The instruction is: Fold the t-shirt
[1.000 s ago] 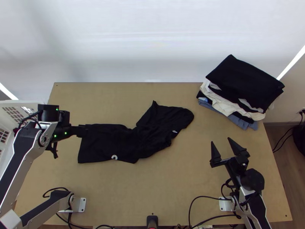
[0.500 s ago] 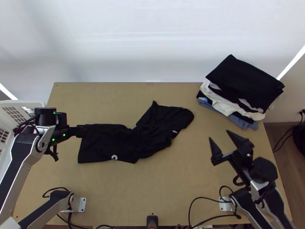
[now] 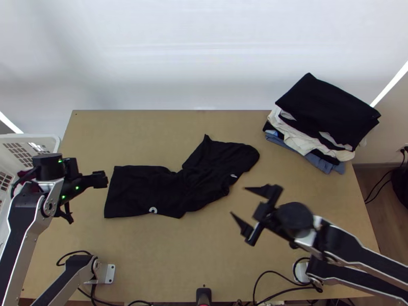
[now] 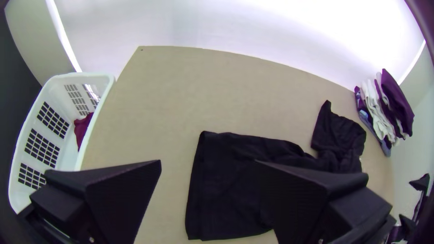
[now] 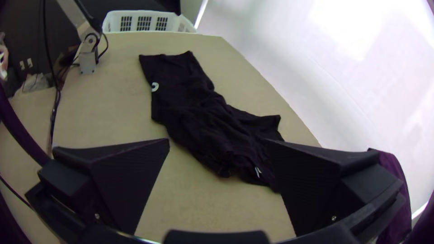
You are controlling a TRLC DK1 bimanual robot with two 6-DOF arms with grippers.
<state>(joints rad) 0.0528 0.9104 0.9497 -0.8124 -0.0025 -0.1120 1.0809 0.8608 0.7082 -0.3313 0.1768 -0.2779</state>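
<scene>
Shirt part-arranged, folding still to finish

Shirt point(image 3: 145, 191) is mid-frame in the top view, lying left to right. Left part looks fairly flat with a straightish end; right part is rumpled, one corner poking up. We'd call it early to midway: maybe some folding done, but we can't confirm layers. Left to do: straighten the right part, fold into a compact shape, then probably add to the pile point(image 3: 329, 109) at upper right.

Left gripper point(image 3: 106, 179), left of the shirt's end, is spread wide and holds nothing. Right gripper point(image 3: 238, 201), right of centre and below the shirt's right part, is also wide and empty.

Versus the earlier frames: left gripper has backed off leftward from the shirt's left end. Right gripper has swung in from lower right, tips now pointing left instead of up. We see no shift in shirt or pile.
</scene>
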